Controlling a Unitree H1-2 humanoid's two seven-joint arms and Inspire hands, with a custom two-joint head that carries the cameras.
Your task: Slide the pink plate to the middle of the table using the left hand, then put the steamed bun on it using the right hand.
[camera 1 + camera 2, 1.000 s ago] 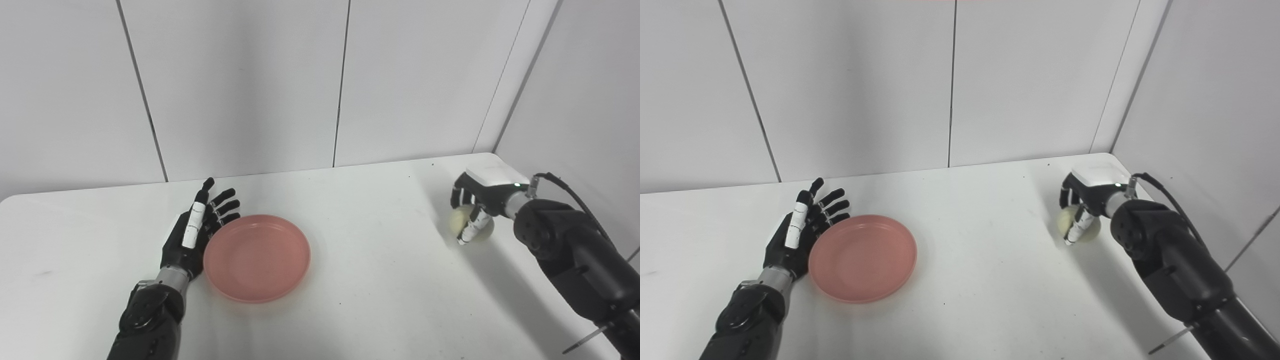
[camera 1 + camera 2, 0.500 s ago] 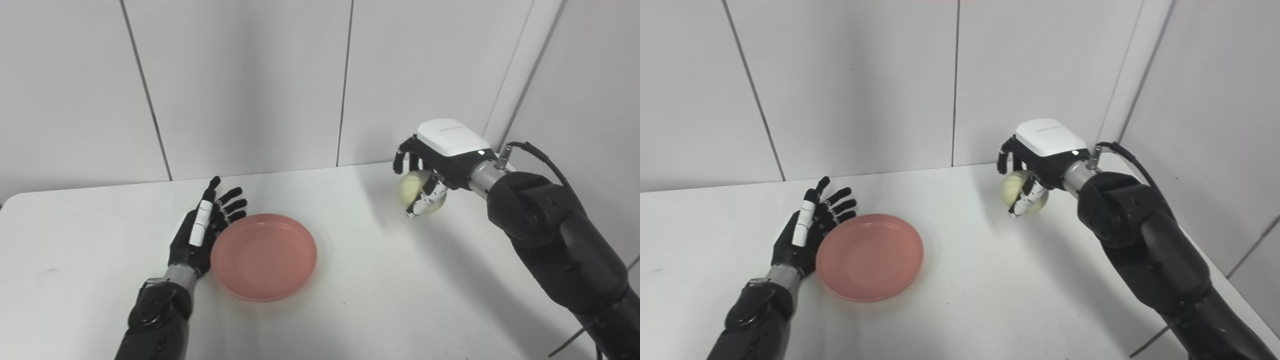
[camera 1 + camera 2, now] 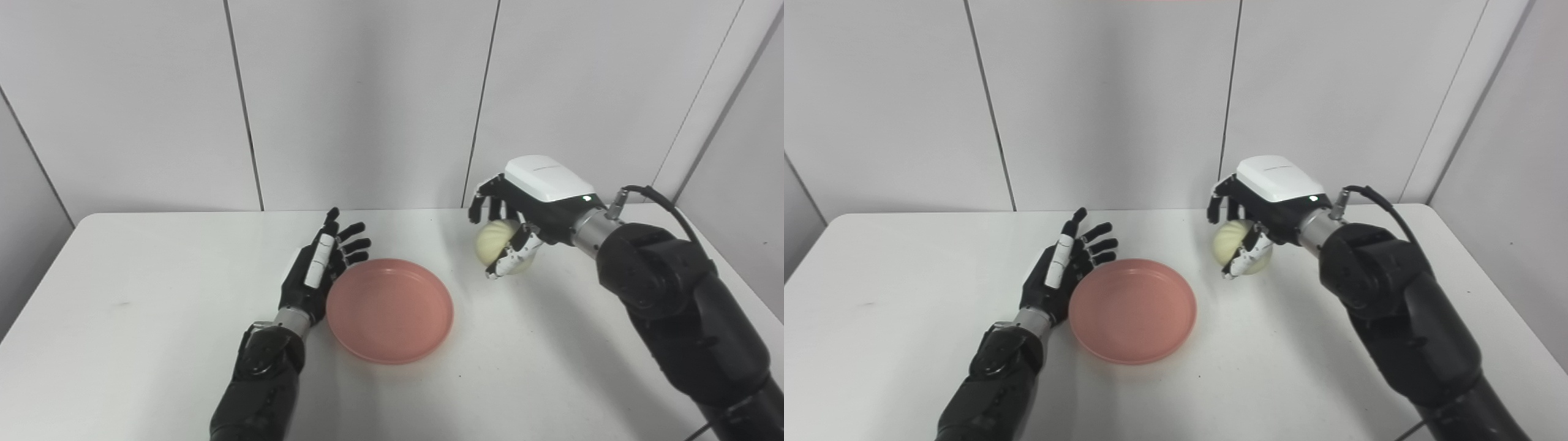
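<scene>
Left eye view: the round, shallow pink plastic plate [image 3: 390, 310] lies flat near the middle of the white worktop [image 3: 122, 294], empty. At its 9 to 10 o'clock edge the black left hand [image 3: 320, 268] stands on its side, fingers straight and spread apart, holding nothing, its palm against or just beside the rim; actual contact cannot be told. At about 2 o'clock from the plate, the black right hand [image 3: 520, 214] with a white back cover hangs above the worktop, its fingers curled over the top and its thumb under the side of the pale, cream-coloured round steamed bun [image 3: 502, 248], which it grips. The bun is raised off the worktop, near the plate's far right rim and not over the plate. A cable runs from the right wrist along the dark forearm.

Right eye view: the same pink plate [image 3: 1132, 310] sits at the centre, with the left hand [image 3: 1061, 268] flat-fingered and unclenched at its 10 o'clock side. The right hand [image 3: 1258, 211] is closed around the steamed bun [image 3: 1237, 248] at 2 o'clock from the plate, the bun clear of the rim. Grey wall panels [image 3: 1115, 92] rise behind the worktop [image 3: 876, 306].
</scene>
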